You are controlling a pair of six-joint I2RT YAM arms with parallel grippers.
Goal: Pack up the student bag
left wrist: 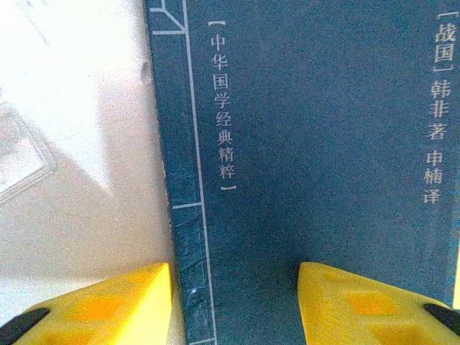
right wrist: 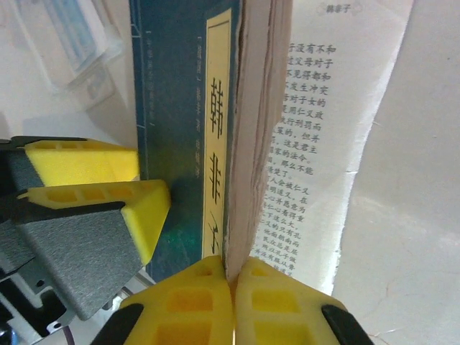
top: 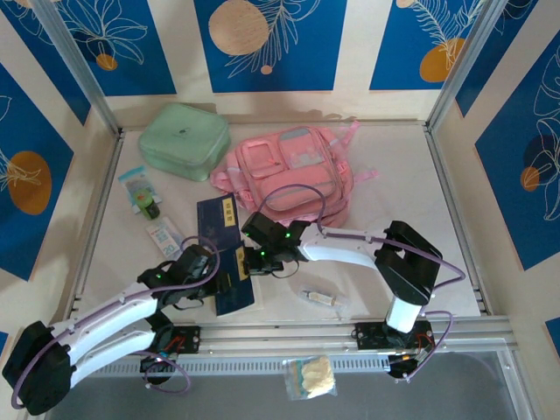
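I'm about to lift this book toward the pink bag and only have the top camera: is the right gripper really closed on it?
Observer: Yes. In its wrist view the right gripper is pinched shut on the book at its page edge.
Operator: Book closed?
Observer: No, one printed page is splayed away from the block.
Operator: And the left gripper?
Observer: The left gripper stands open, one finger over the cover, the other over the table.

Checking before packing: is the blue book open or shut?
Open: a printed page of the blue book stands spread away from the page block.
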